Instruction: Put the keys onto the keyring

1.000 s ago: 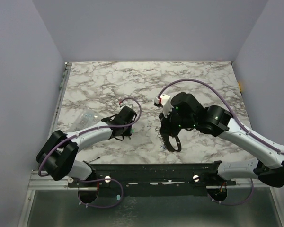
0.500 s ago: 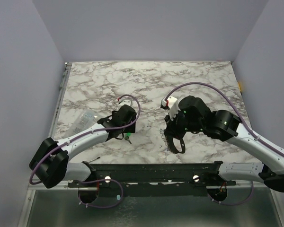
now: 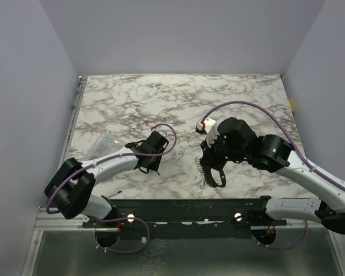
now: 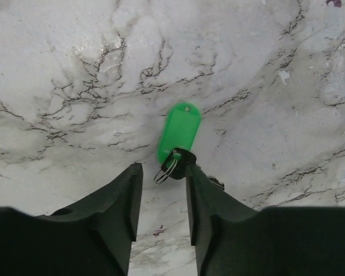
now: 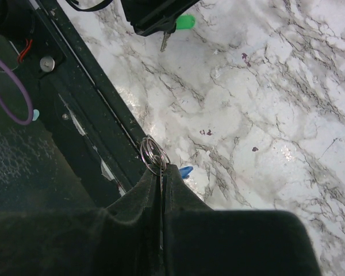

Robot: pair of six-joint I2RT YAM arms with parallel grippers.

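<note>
**Keyring Pinched in Right Fingers; Green Key Lying Loose at Left Fingers**

At the near edge a dark metal rail [image 5: 86, 86] is seen. Close to it, the right fingers [image 5: 164, 178] are pressed fully together on the silvery-grey wire keyring [image 5: 153, 153], whose loops are seen poking out past the tips. A small blue plastic key head [image 5: 186, 171] is seen just beside those tips; whether it is threaded on the ring cannot be told. To the left, the left fingers [image 4: 135, 178] are held partly apart, with nothing gripped between them. The mint-green plastic-headed key [image 4: 179, 131] is laid flat on the white, grey-veined marble desk [image 4: 264, 69] just past the tips, its dark near end close against one finger. Farther back on the left, a clear plastic bag [image 3: 106, 141] is seen lying on the desk.
</note>
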